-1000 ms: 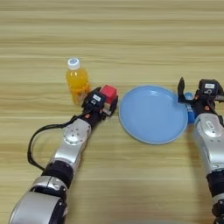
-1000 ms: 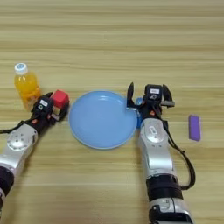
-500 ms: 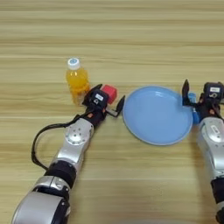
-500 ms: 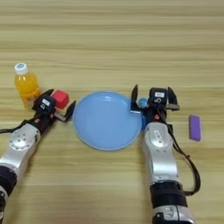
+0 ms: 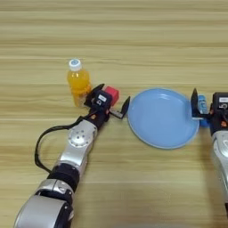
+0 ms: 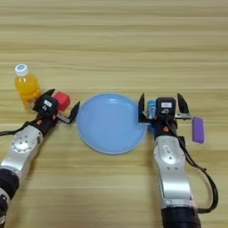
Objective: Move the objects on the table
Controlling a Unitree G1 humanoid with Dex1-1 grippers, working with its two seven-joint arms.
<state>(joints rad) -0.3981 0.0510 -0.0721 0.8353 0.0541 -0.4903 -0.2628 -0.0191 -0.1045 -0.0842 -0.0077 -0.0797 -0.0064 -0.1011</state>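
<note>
The small red cube [image 5: 112,93] rests on the table [image 5: 114,40] between the spread black fingers of my open left gripper [image 5: 111,99]. One of its fingertips [image 5: 126,106] reaches the left rim of the round light-blue plate [image 5: 162,116]. Right of the plate, my right gripper [image 6: 162,106] is open. The short blue tube [image 6: 152,107] lies between its fingers, close to the left one. The small purple block [image 6: 197,130] lies on the wood just right of that gripper.
An orange juice bottle [image 5: 78,83] with a white cap stands upright just left of the red cube and close behind my left gripper. A black cable [image 5: 44,142] loops beside the left forearm.
My left gripper's fingers have spread wider around the red cube. The plate now lies slightly further right of the bottle. The right gripper stays by the blue tube.
</note>
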